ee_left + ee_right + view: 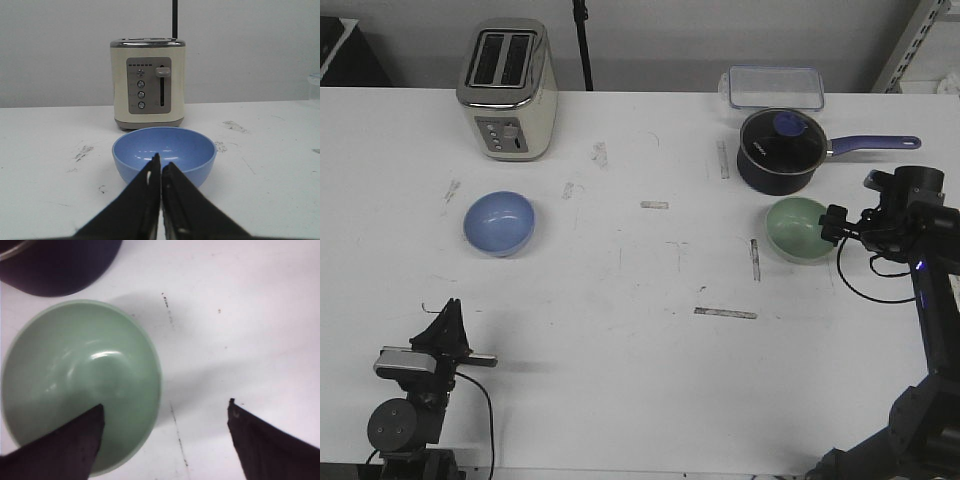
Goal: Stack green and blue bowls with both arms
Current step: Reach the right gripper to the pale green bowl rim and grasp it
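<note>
White and scuffed with grey marks, the table (pixel 640 300) fills the front view from the near edge to the far wall. The right arm (pixel 920 300), black and jointed, rises from the near right corner and reaches toward the far right. The left arm (pixel 415 400) sits low at the near left corner. A cream toaster (pixel 508 90) with a steel top stands at the far left. A dark saucepan (pixel 778 150) with a glass lid and purple handle stands at the far right, with a clear lidded container (pixel 772 88) just behind it.

The blue bowl (pixel 499 222) rests upright on the left, in front of the toaster and well ahead of the left arm. The green bowl (pixel 800 230) rests upright on the right, just in front of the saucepan, near it but whether they touch is unclear.

The right gripper (pixel 165 412) is spread wide beside the green bowl's right edge, one finger (pixel 75 440) over the bowl's inside and the other over bare table; it holds nothing. The left gripper (pixel 160 165) has its fingers pressed together, empty, pointing at the blue bowl from the near side.
</note>
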`<state>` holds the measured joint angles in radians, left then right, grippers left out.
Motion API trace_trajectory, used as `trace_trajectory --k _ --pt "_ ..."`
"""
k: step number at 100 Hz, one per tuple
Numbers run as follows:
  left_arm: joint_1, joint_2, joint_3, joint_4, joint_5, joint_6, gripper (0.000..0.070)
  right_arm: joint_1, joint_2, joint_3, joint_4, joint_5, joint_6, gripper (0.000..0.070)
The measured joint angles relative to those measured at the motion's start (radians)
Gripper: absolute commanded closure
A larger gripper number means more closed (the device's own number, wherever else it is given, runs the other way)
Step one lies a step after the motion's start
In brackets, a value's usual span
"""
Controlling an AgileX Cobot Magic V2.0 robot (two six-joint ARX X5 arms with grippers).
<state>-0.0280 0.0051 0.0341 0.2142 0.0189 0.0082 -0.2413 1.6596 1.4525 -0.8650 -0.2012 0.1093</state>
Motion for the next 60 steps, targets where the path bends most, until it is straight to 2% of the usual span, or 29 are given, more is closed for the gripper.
trace_trajectory --k 17,31,41,60 --pt "0.000 0.000 0.000 0.000 0.000 0.000 0.0698 0.000 0.057 0.002 0.050 -0.058 0.000 0.0134" --pt "0.000 0.000 0.000 0.000 0.000 0.000 0.0698 0.000 0.107 0.002 0.077 -0.061 0.000 0.0142" --pt "0.000 0.000 0.000 0.000 0.000 0.000 0.0698 0.000 0.133 0.003 0.092 -0.061 0.000 0.0214" --pt "0.000 0.000 0.000 0.000 0.000 0.000 0.0698 0.000 0.169 0.002 0.100 -0.061 0.000 0.0451"
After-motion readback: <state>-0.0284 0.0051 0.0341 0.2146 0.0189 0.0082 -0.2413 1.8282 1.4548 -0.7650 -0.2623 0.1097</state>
